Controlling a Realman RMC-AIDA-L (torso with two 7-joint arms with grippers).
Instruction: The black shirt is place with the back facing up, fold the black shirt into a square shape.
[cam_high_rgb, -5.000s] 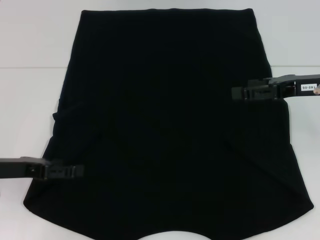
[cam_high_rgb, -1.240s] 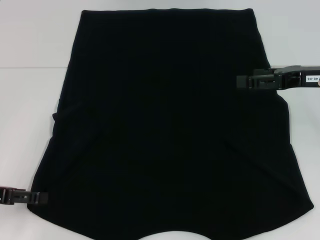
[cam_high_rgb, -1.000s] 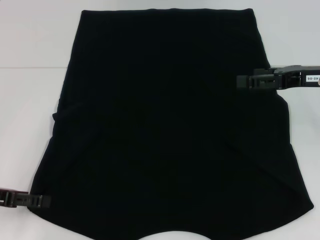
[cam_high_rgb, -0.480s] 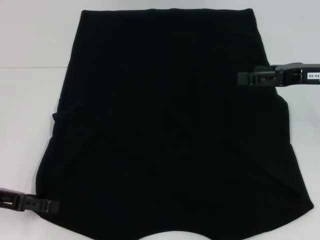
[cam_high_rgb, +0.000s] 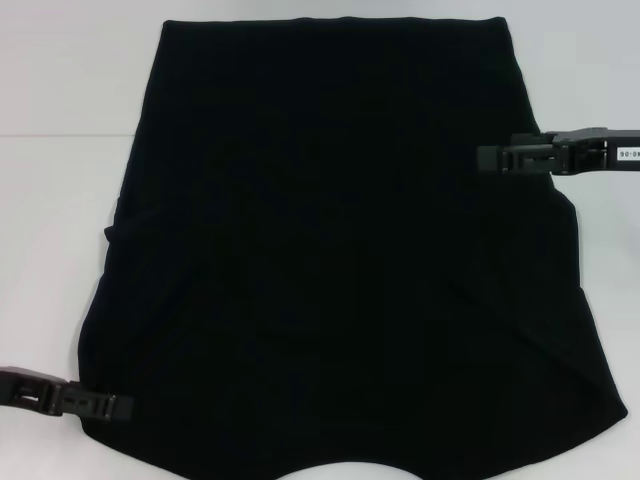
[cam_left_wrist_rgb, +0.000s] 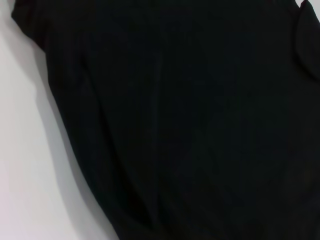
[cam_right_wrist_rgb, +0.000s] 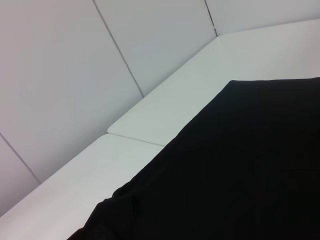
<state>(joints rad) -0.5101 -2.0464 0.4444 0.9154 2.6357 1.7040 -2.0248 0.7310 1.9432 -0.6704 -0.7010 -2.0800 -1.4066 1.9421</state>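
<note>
The black shirt (cam_high_rgb: 330, 260) lies spread flat on the white table (cam_high_rgb: 60, 200), plain side up, with its sides folded in so that it forms a tall panel. My left gripper (cam_high_rgb: 122, 408) reaches in from the left, low at the shirt's near left corner, its tip over the fabric's edge. My right gripper (cam_high_rgb: 487, 157) reaches in from the right, its tip over the shirt's right edge in the far half. The left wrist view is filled by the black shirt (cam_left_wrist_rgb: 200, 125). In the right wrist view, the shirt (cam_right_wrist_rgb: 240, 175) shows with its edge against the table.
White table (cam_right_wrist_rgb: 165, 110) surrounds the shirt on the left, right and far sides. A seam line crosses the tabletop (cam_high_rgb: 65, 135) at the left. Pale wall panels (cam_right_wrist_rgb: 75, 65) stand beyond the table's edge.
My left gripper has moved down toward the near edge and to the left, then a little right onto the shirt's near left corner. My right gripper has risen slightly farther away and drawn a little to the right.
</note>
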